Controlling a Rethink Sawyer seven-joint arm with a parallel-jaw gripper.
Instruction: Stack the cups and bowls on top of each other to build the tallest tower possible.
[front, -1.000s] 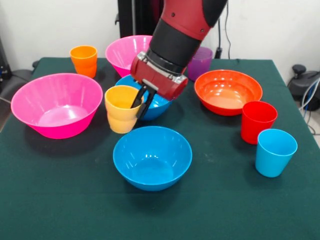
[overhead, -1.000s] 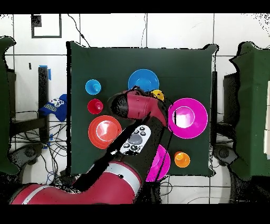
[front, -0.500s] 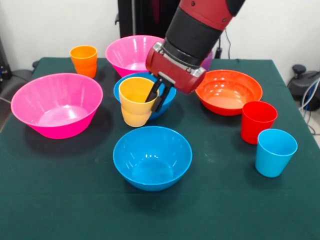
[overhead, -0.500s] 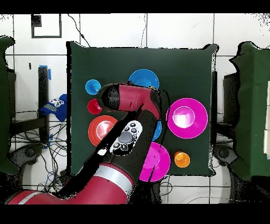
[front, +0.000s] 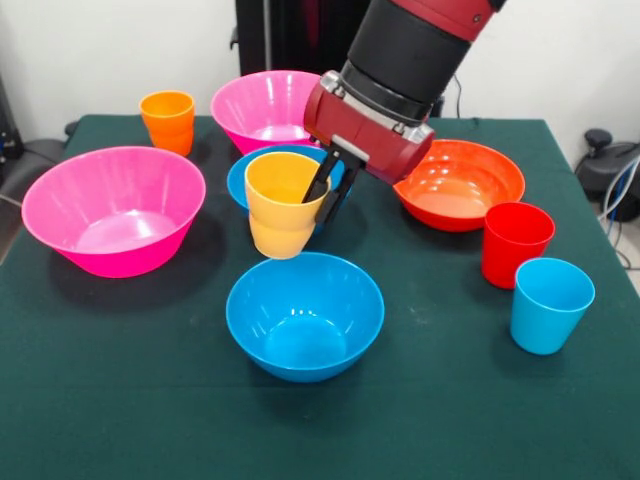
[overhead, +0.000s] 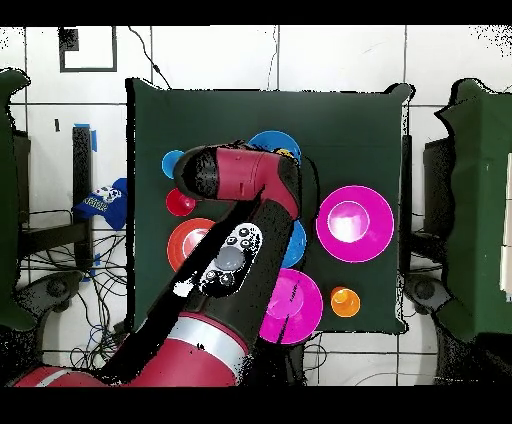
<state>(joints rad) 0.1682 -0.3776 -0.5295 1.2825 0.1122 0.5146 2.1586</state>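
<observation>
My claw (front: 328, 189) is clamped on the yellow cup's (front: 279, 203) rim wall. The cup hangs mouth-up, axis apparently slightly tilted, above the near blue bowl (front: 304, 314).

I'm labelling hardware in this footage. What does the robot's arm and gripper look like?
The arm is red with a wide black cylindrical band. It ends in a red block with a grey plate, from which the gripper extends two thin black fingers. Overhead, a grey button panel shows.
</observation>
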